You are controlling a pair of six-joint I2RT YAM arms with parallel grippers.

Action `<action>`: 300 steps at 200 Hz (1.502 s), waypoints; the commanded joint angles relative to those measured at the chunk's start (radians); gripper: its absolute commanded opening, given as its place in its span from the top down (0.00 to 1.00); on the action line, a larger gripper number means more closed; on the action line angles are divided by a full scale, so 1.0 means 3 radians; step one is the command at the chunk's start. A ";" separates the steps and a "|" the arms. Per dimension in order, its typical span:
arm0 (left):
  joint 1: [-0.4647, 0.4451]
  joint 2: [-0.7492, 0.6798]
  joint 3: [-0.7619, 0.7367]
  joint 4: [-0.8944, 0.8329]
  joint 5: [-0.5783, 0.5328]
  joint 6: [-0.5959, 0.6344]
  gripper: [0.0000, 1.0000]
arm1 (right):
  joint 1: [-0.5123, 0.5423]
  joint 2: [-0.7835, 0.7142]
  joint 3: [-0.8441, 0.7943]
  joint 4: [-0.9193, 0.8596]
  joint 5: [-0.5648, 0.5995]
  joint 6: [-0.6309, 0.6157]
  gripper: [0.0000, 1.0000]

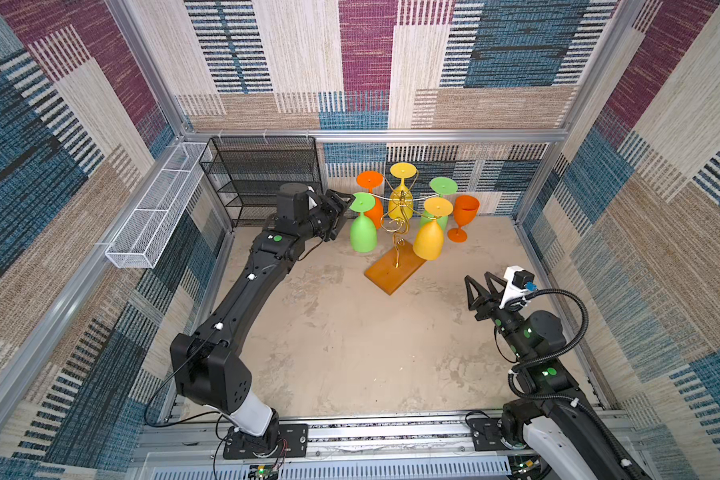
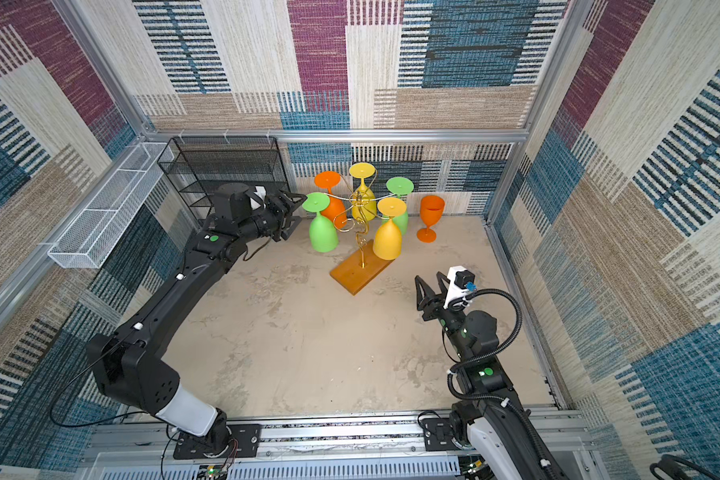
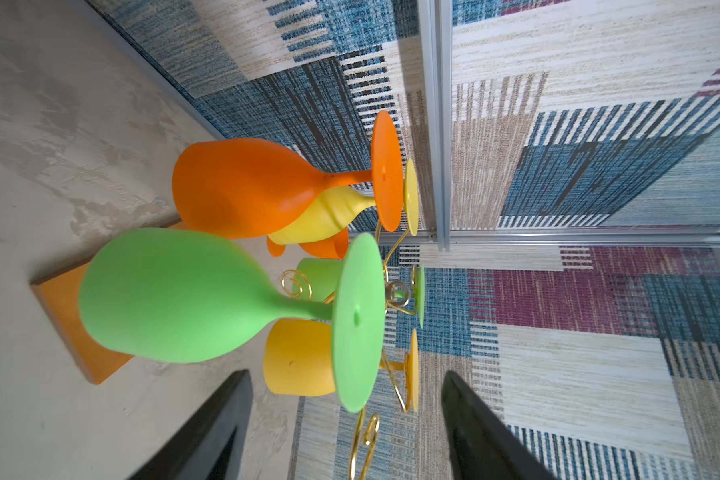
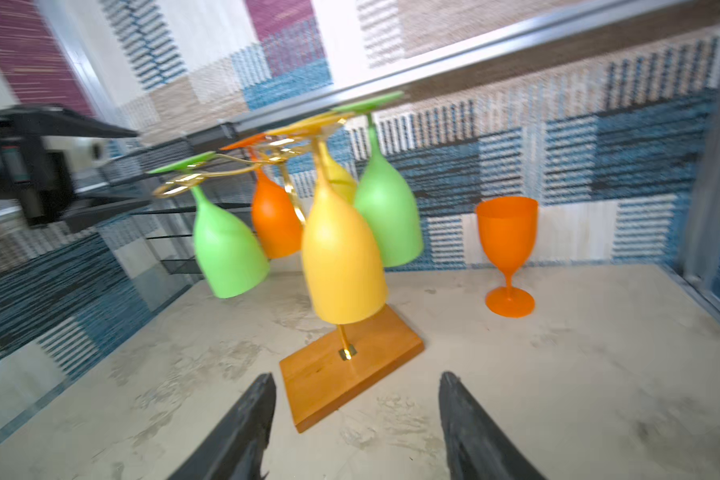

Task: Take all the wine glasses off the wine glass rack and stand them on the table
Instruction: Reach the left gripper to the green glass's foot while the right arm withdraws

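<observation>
Your left end effector (image 1: 343, 212) is released. Its jaws stand wide apart, gripping nothing, at the 9 o'clock side of the wine glass rack (image 1: 392, 272). The green wine glass (image 1: 363, 235) hangs bowl-down from the rack's 9 o'clock arm, just beside those jaws. In the left wrist view, the edge of its round foot sits in the gap between the two black fingers (image 3: 221, 419) and appears to touch neither. The frame edge cuts both fingers off there.

Your right end effector (image 1: 478, 277) is also released and empty. It is over the table (image 1: 350, 353) at about 4 o'clock from the rack, well apart from it. Its wrist view is smeared, so fine wire detail is lost.

The rack stands on the table toward 12 o'clock, near the back wall. In both top views the green glass hides part of the hanging orange glass (image 1: 369, 179). A second green glass (image 1: 443, 185) sits mostly behind the yellow-orange glass (image 1: 428, 243). The gold arms are thin and hard to trace. An upright orange wine glass (image 1: 463, 216) stands on the table at the rack's 3 o'clock, apart from it.
</observation>
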 commanded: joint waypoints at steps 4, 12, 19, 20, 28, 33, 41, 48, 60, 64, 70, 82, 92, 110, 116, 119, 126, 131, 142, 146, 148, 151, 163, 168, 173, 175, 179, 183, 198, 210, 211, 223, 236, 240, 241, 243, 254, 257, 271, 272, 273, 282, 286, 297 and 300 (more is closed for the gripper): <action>-0.0039 0.0100 0.0139 0.0131 -0.0203 -0.0224 0.28 | 0.0153 -0.0028 -0.0047 0.0593 -0.0343 -0.0245 0.36; -0.0051 0.0108 0.0140 0.0131 -0.0248 -0.0237 0.30 | 0.0216 -0.0013 -0.0035 0.0613 -0.0374 -0.0283 0.36; -0.0055 0.0113 0.0139 0.0155 -0.0269 -0.0243 0.33 | 0.0258 0.0001 -0.0020 0.0619 -0.0391 -0.0307 0.36; -0.0053 0.0115 0.0139 0.0158 -0.0269 -0.0243 0.33 | 0.0272 0.0001 -0.0018 0.0620 -0.0392 -0.0309 0.36; -0.0060 0.0125 0.0144 0.0185 -0.0282 -0.0256 0.35 | 0.0334 0.0019 0.0003 0.0612 -0.0395 -0.0333 0.37; -0.0060 0.0128 0.0148 0.0199 -0.0289 -0.0262 0.38 | 0.0364 0.0027 0.0020 0.0595 -0.0404 -0.0351 0.37; -0.0063 0.0133 0.0153 0.0213 -0.0302 -0.0268 0.40 | 0.0421 0.0030 0.0047 0.0568 -0.0403 -0.0374 0.37; -0.0066 0.0137 0.0159 0.0213 -0.0323 -0.0261 0.42 | 0.0468 0.0036 0.0067 0.0535 -0.0387 -0.0388 0.37; -0.0068 0.0140 0.0167 0.0205 -0.0336 -0.0267 0.47 | 0.0545 0.0036 0.0113 0.0476 -0.0370 -0.0432 0.38; -0.0070 0.0142 0.0167 0.0215 -0.0331 -0.0277 0.49 | 0.0567 0.0035 0.0125 0.0456 -0.0361 -0.0442 0.38; -0.0069 0.0141 0.0165 0.0246 -0.0322 -0.0290 0.51 | 0.0615 0.0033 0.0148 0.0432 -0.0337 -0.0452 0.38; -0.0081 0.0141 0.0175 0.0257 -0.0319 -0.0288 0.55 | 0.0682 0.0041 0.0188 0.0375 -0.0293 -0.0474 0.38; -0.0088 0.0141 0.0187 0.0254 -0.0316 -0.0279 0.57 | 0.0721 0.0054 0.0221 0.0333 -0.0276 -0.0493 0.38; -0.0097 0.0135 0.0174 0.0266 -0.0300 -0.0278 0.59 | 0.0801 0.0054 0.0244 0.0295 -0.0198 -0.0511 0.39; -0.0098 0.0124 0.0150 0.0289 -0.0297 -0.0283 0.60 | 0.0822 0.0046 0.0249 0.0282 -0.0175 -0.0516 0.39; -0.0103 0.0121 0.0140 0.0296 -0.0300 -0.0287 0.60 | 0.0830 0.0039 0.0250 0.0279 -0.0162 -0.0514 0.39; -0.0106 0.0112 0.0103 0.0321 -0.0304 -0.0291 0.61 | 0.0853 0.0028 0.0248 0.0269 -0.0137 -0.0516 0.39; -0.0109 0.0105 0.0084 0.0334 -0.0305 -0.0294 0.61 | 0.0866 0.0020 0.0252 0.0259 -0.0127 -0.0517 0.39; -0.0109 0.0089 0.0059 0.0336 -0.0310 -0.0294 0.63 | 0.0885 0.0019 0.0267 0.0227 -0.0106 -0.0525 0.39; -0.0109 0.0083 0.0049 0.0341 -0.0309 -0.0294 0.63 | 0.0893 0.0020 0.0273 0.0220 -0.0099 -0.0522 0.39; -0.0109 0.0081 0.0045 0.0343 -0.0314 -0.0298 0.64 | 0.0896 0.0023 0.0277 0.0215 -0.0098 -0.0529 0.39; -0.0111 0.0076 0.0035 0.0351 -0.0315 -0.0299 0.64 | 0.0901 0.0024 0.0280 0.0208 -0.0094 -0.0533 0.39; -0.0114 0.0066 0.0016 0.0370 -0.0315 -0.0307 0.67 | 0.0924 0.0023 0.0294 0.0197 -0.0084 -0.0534 0.40; -0.0118 0.0058 0.0015 0.0374 -0.0320 -0.0305 0.68 | 0.0932 0.0021 0.0295 0.0196 -0.0079 -0.0535 0.40; -0.0118 0.0058 0.0016 0.0372 -0.0324 -0.0304 0.69 | 0.0939 0.0026 0.0300 0.0194 -0.0073 -0.0535 0.40; -0.0119 0.0054 0.0018 0.0370 -0.0328 -0.0302 0.69 | 0.0947 0.0025 0.0301 0.0193 -0.0070 -0.0536 0.40; -0.0122 0.0051 0.0024 0.0367 -0.0333 -0.0295 0.70 | 0.0950 0.0025 0.0305 0.0191 -0.0065 -0.0537 0.40; -0.0122 0.0046 0.0027 0.0364 -0.0335 -0.0294 0.71 | 0.0955 0.0030 0.0306 0.0187 -0.0058 -0.0539 0.40; -0.0128 0.0047 0.0037 0.0356 -0.0336 -0.0286 0.75 | 0.0974 0.0053 0.0330 0.0166 -0.0034 -0.0542 0.40; -0.0129 0.0047 0.0044 0.0363 -0.0336 -0.0286 0.77 | 0.0989 0.0069 0.0342 0.0158 -0.0030 -0.0552 0.41; -0.0129 0.0046 0.0046 0.0365 -0.0336 -0.0285 0.77 | 0.0990 0.0070 0.0344 0.0157 -0.0030 -0.0552 0.41; -0.0134 0.0047 0.0048 0.0366 -0.0339 -0.0279 0.81 | 0.1008 0.0098 0.0357 0.0148 -0.0018 -0.0552 0.41; -0.0139 0.0045 0.0036 0.0365 -0.0339 -0.0273 0.86 | 0.1016 0.0121 0.0372 0.0149 -0.0018 -0.0555 0.41; -0.0143 0.0046 0.0033 0.0371 -0.0345 -0.0273 0.88 | 0.1022 0.0131 0.0381 0.0150 -0.0017 -0.0555 0.41; -0.0141 0.0045 0.0030 0.0371 -0.0346 -0.0273 0.88 | 0.1022 0.0132 0.0384 0.0148 -0.0016 -0.0553 0.41; -0.0140 0.0045 0.0027 0.0374 -0.0346 -0.0276 0.89 | 0.1021 0.0137 0.0387 0.0150 -0.0016 -0.0555 0.41; -0.0144 0.0041 0.0014 0.0377 -0.0342 -0.0281 0.92 | 0.1032 0.0165 0.0417 0.0140 -0.0031 -0.0561 0.41; -0.0144 0.0043 0.0012 0.0377 -0.0349 -0.0283 0.93 | 0.1038 0.0174 0.0422 0.0140 -0.0030 -0.0562 0.41; -0.0141 0.0037 0.0006 0.0377 -0.0355 -0.0279 0.97 | 0.1046 0.0187 0.0446 0.0140 -0.0024 -0.0571 0.40; -0.0143 0.0036 0.0006 0.0377 -0.0358 -0.0279 0.97 | 0.1046 0.0190 0.0448 0.0140 -0.0025 -0.0572 0.40; -0.0141 0.0035 0.0006 0.0377 -0.0360 -0.0279 0.97 | 0.1049 0.0192 0.0448 0.0140 -0.0023 -0.0575 0.41; -0.0144 0.0032 0.0006 0.0377 -0.0359 -0.0278 0.99 | 0.1052 0.0199 0.0457 0.0135 -0.0013 -0.0579 0.41; -0.0144 0.0033 0.0012 0.0372 -0.0358 -0.0279 1.00 | 0.1052 0.0205 0.0462 0.0135 -0.0011 -0.0580 0.41; -0.0143 0.0032 0.0017 0.0366 -0.0360 -0.0279 1.00 | 0.1057 0.0213 0.0465 0.0130 -0.0002 -0.0584 0.41; -0.0143 0.0029 0.0016 0.0368 -0.0361 -0.0279 1.00 | 0.1057 0.0216 0.0465 0.0130 0.0004 -0.0586 0.41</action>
